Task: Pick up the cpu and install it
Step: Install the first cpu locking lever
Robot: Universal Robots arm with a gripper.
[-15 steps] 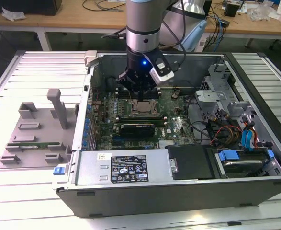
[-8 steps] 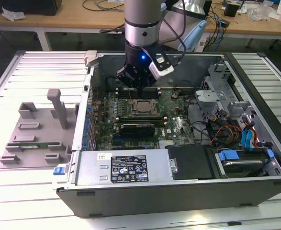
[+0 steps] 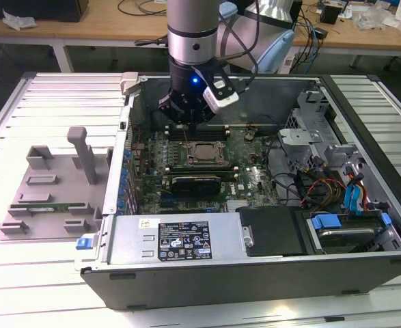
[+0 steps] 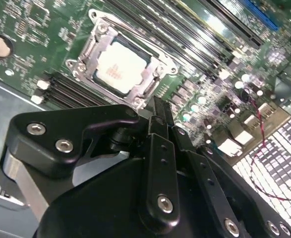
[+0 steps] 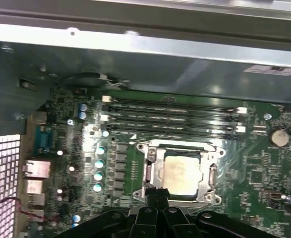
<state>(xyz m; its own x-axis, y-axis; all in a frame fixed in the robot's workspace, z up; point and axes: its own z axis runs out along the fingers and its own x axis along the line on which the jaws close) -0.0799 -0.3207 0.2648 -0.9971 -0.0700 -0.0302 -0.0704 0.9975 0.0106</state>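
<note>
- Slatted white bench (image 3: pixel 22 273) carries an open computer case (image 3: pixel 255 277). Cluttered desks run along the twelve o'clock edge of the exterior view.
- The cpu (image 3: pixel 202 154) lies flat in the socket frame (image 3: pixel 184 156) on the motherboard (image 3: pixel 255 179), silver top plate up.
- In the second wrist view the cpu (image 4: pixel 120 67) sits square inside that metal frame, with the frame's rim all round it.
- My judgement: the chip looks seated. I cannot tell whether the frame is latched down.
- The chip is square, so there is no long axis to note. Its edges run parallel to the memory slots (image 5: pixel 170 116).
- My gripper (image 3: pixel 186 123) has its fingers together with nothing between them.
- It hangs above the board and is not touching the chip.
- Key relation, on the exterior view's clock face: the cpu lies at about five o'clock from my fingertips, near and lower.
- In both wrist views my closed tips line up on the socket frame's edge, apart from the silver plate.
- Outward from the socket in the exterior view, the memory slots are at twelve o'clock, under my wrist.
- A black card (image 3: pixel 197 182) is at six o'clock.
- Drive bays and loose cables (image 3: pixel 323 188) are at three o'clock.
- Outside the case, at nine o'clock, a grey fixture tray (image 3: pixel 50 181) rests on the bench, well apart from me.
</note>
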